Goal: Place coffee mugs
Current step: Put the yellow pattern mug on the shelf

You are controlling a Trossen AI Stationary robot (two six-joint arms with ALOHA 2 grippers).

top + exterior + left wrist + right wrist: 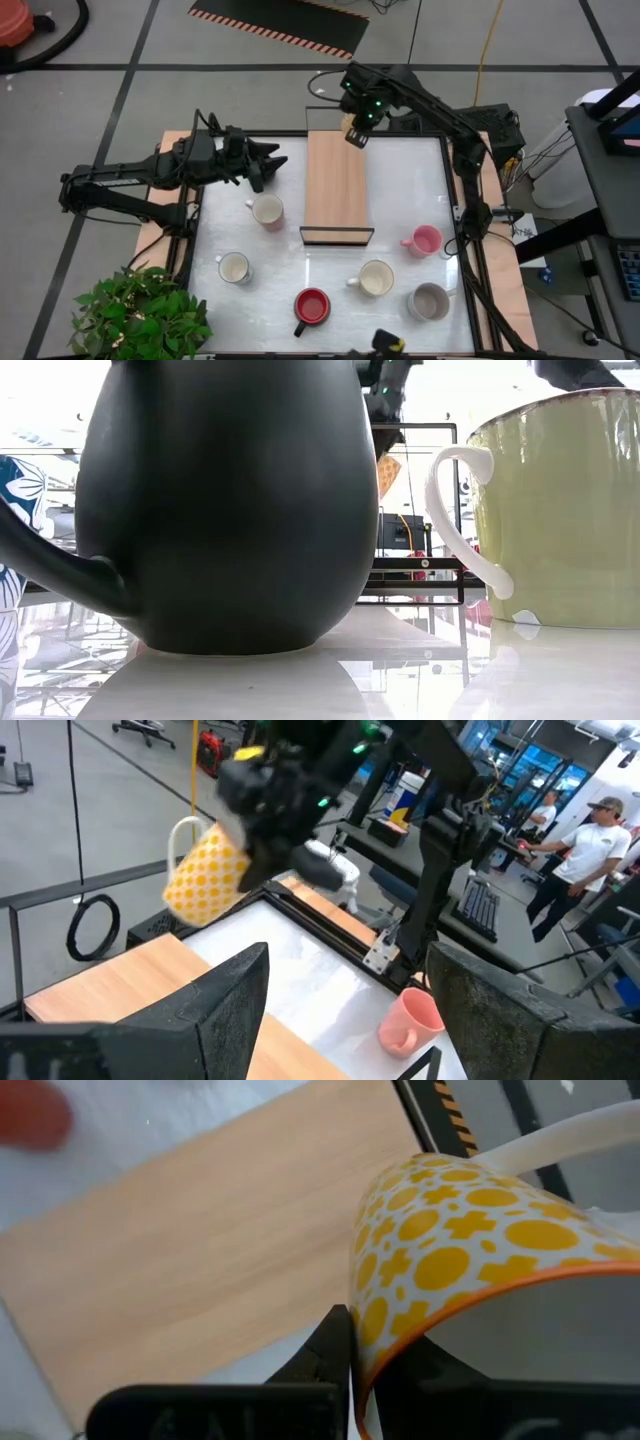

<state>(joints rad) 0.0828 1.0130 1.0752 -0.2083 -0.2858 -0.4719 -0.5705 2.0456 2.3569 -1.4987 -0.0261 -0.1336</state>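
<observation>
My right gripper is shut on a white mug with a yellow pattern and an orange rim. It holds the mug above the far end of the long light-wood tray. My left gripper hovers open left of the tray, above a cream mug. Standing on the white table are another cream mug, a red one, a third cream one, a pink one and a grey one. A black mug stands close to the low camera. My right gripper holds the patterned mug by its wall at the orange rim. One finger lies on the outside of the wall; the other is on the inside. The fingers come from above. The mug is lifted clear and tilted, with its white handle upward.
A potted plant stands at the table's near left corner. A black wire frame closes the tray's near end. A cream mug stands beside the black one in the low view. People are in the room beyond the table.
</observation>
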